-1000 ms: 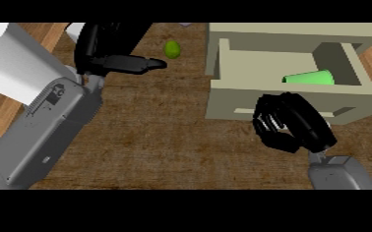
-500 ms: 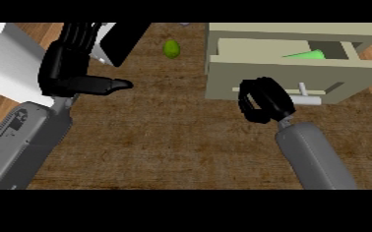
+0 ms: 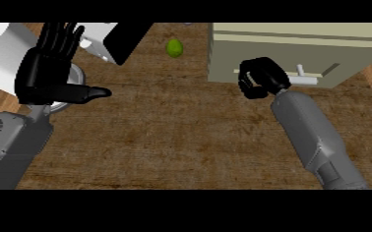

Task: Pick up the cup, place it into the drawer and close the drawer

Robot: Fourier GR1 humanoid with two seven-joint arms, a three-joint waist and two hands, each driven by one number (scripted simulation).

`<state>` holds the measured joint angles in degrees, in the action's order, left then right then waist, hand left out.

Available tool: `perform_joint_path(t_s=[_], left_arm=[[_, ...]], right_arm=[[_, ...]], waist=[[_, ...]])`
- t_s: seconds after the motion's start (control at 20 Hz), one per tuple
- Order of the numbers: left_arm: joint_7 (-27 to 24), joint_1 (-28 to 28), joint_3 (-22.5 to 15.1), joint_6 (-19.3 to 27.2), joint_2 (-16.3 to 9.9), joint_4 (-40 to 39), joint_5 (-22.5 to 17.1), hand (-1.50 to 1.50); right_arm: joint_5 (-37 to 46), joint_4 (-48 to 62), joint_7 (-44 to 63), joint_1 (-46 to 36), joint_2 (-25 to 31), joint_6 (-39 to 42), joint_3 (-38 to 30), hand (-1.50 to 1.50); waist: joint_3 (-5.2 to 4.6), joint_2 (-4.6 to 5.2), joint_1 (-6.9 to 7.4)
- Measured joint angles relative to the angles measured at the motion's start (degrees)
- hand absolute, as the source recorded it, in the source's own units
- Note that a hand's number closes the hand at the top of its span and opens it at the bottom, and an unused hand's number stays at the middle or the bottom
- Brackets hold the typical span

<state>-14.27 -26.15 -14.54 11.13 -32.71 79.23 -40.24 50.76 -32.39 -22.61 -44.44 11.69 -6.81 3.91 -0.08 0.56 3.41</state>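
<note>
Drawer (image 3: 287, 59) at counter's (image 3: 181, 137) far right, front flush, cup unseen | right hand (image 3: 263, 78) curled, holding nothing, against drawer front | left hand (image 3: 47, 69) open, left edge | green fruit (image 3: 174, 48) far middle

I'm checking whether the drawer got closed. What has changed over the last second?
The drawer went from open, with the green cup showing inside, to pushed in; the cup is now out of sight. The right hand, fingers curled, stayed against the drawer front. The left hand stayed open; the green fruit stayed put.
</note>
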Motion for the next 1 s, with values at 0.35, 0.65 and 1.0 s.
perform_joint_path(t_s=[0.35,0.65,1.0], left_arm=[[-0.5,1.2,0.7,-2.8,0.1,0.0,-0.3,-1.5],[-1.6,1.9,0.3,-5.1,1.1,-0.7,-0.2,-1.5],[-1.5,1.7,0.2,-6.1,1.6,-1.0,-0.3,-1.5]], right_arm=[[-2.1,10.2,-4.8,-5.3,1.1,2.7,-3.4,1.5],[-3.1,13.3,-8.4,-6.7,2.0,5.0,-4.6,1.5],[-5.2,14.6,-13.2,-6.9,2.8,6.6,-6.6,1.5]], waist=[[-0.01,0.11,1.07],[-0.16,0.13,1.51],[-0.01,0.52,2.11]])
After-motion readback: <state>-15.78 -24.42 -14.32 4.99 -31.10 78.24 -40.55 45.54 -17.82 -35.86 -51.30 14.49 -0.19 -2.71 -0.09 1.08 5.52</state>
